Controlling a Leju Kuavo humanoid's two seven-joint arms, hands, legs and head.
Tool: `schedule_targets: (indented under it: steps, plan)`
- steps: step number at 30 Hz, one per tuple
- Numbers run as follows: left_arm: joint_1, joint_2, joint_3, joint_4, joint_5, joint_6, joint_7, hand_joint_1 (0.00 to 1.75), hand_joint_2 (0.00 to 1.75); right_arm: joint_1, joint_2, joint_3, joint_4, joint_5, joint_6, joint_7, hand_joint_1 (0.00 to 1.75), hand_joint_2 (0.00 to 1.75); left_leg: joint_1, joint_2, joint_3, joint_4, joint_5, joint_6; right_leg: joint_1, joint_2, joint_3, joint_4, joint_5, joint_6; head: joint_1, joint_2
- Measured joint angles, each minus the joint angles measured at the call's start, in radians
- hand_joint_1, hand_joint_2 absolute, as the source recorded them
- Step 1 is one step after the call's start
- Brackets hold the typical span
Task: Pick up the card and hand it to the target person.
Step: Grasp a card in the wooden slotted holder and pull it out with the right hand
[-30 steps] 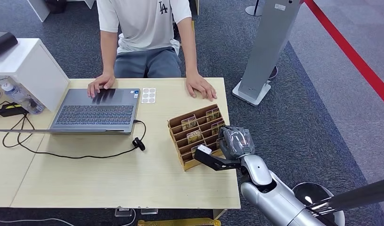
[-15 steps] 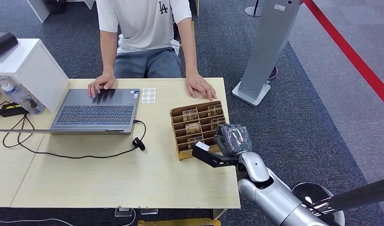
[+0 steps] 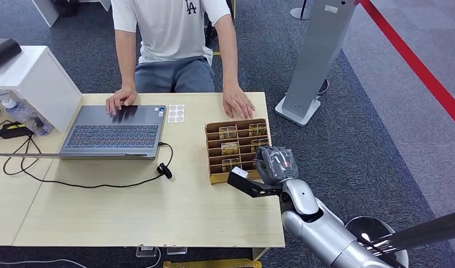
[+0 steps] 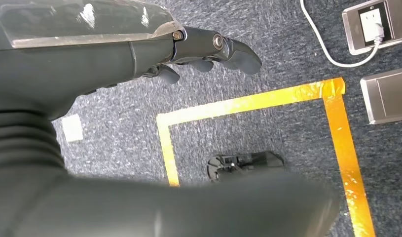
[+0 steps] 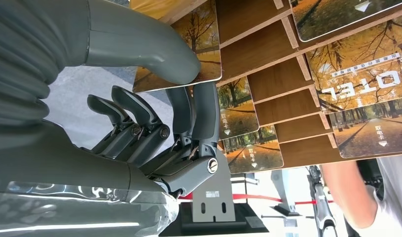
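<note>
Currently, scene contents by decreasing size:
Surface (image 3: 130, 215): light wood, carrying a laptop, a cable and a card rack.
Person (image 3: 172, 33): seated at the far edge in a white shirt; one hand (image 3: 120, 99) rests on the laptop, the other hand (image 3: 238, 104) lies flat on the surface just beyond the rack.
Laptop (image 3: 113, 131): open, left of the rack; a black cable (image 3: 91, 184) loops in front of it.
Card rack (image 3: 236, 148): brown, stepped rows, near the right edge of the surface, holding several cards printed with autumn trees.
Right robot hand (image 3: 275, 166): at the rack's near right corner. In the right wrist view the thumb (image 5: 154, 47) presses one face of a card (image 5: 201, 42) and two fingers (image 5: 204, 111) press the opposite face, so the card is pinched.
Card location: at the edge of the rack, beside its slots; whether it is clear of its slot cannot be told.
Left robot hand (image 4: 139, 54): hangs over grey carpet (image 4: 268, 59) marked with yellow tape (image 4: 268, 101); fingers slightly apart, holding nothing.
</note>
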Motion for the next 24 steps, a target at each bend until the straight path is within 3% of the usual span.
schedule_targets:
  steps: [12, 24]
  plan:
    - [0.002, 0.003, -0.010, 0.000, 0.025, 0.014, 0.008, 0.00, 1.75, -0.017, 0.004, 0.010, -0.031, -0.029, 0.020, -0.014, 1.71, 1.75, 0.000, 0.000, 0.000, 0.000, 0.000, 0.000, 0.000, 0.000, 0.000, 0.000, 0.000, 0.000, 0.000, 0.000]
    - [0.004, 0.004, -0.015, 0.000, 0.045, 0.030, 0.004, 0.00, 1.75, -0.056, -0.011, 0.018, -0.323, -0.099, -0.015, -0.058, 1.71, 1.75, 0.000, 0.000, -0.001, 0.000, 0.000, 0.000, 0.000, 0.000, -0.001, 0.000, 0.000, 0.000, 0.000, 0.000]
